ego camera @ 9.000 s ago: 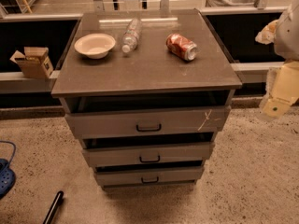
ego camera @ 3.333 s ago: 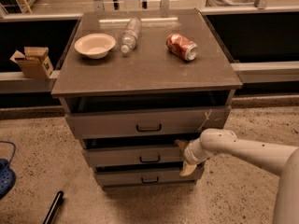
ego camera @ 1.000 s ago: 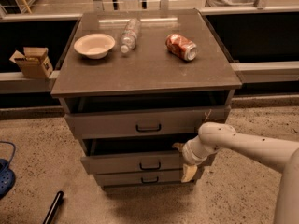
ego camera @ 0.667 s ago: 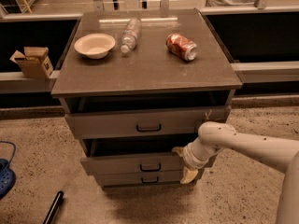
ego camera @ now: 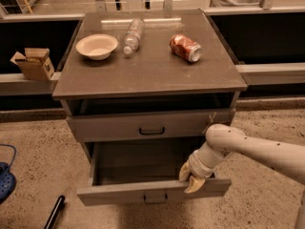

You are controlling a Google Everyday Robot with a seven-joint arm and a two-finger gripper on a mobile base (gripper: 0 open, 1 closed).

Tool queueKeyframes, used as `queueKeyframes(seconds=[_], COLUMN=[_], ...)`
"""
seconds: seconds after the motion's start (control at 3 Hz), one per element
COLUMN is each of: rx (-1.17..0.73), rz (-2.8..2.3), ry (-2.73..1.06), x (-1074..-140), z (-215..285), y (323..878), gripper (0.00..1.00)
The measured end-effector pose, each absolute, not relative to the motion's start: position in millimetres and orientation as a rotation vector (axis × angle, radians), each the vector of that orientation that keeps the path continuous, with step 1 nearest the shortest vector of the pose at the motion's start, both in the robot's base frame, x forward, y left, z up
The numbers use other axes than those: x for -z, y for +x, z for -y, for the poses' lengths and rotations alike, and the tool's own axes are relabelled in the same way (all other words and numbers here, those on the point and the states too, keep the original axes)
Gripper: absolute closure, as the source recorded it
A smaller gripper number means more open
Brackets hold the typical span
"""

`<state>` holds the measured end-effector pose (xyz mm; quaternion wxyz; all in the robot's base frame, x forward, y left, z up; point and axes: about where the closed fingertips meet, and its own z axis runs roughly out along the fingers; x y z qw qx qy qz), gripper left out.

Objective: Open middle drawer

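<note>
The middle drawer (ego camera: 119, 193) stands pulled far out of the grey cabinet, showing its deep grey interior (ego camera: 143, 161); its small black bar handle (ego camera: 156, 198) is on the plain front. My gripper (ego camera: 190, 178) sits on the top edge of that front near its right end, one finger inside and one outside, half open and opening. My pale arm (ego camera: 257, 151) comes in from the right. The top drawer (ego camera: 119, 127), with a pale scratch at its right, is slightly open above. The bottom drawer is hidden under the pulled-out one.
On the cabinet top (ego camera: 152, 75) lie a white bowl (ego camera: 96, 46), a clear plastic bottle (ego camera: 132, 35) and a red can (ego camera: 186, 47). A cardboard box (ego camera: 33, 63) sits on a ledge at left. A blue object (ego camera: 5, 180) and a black stick (ego camera: 54, 213) lie on the floor at left.
The middle drawer has slid much farther out toward the camera, and my gripper has moved down and forward with its front edge.
</note>
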<state>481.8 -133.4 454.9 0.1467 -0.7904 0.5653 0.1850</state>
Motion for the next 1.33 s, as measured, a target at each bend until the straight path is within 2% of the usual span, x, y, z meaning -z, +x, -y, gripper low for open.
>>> queueKeyframes(seconds=[0.33,0.67,1.0,1.33], rx=[-0.491,-0.487,-0.463,-0.426], rz=[-1.546,-1.539,-1.604,-1.743], ry=[-2.287,-2.288,-2.301,-2.252], x=[-474.4,-476.1,-474.9,-457.4], z=[125.8,124.8,124.8,128.6], y=[477.5,477.5,489.7,519.3], gripper=[0.29,0.06,0.06,0.27])
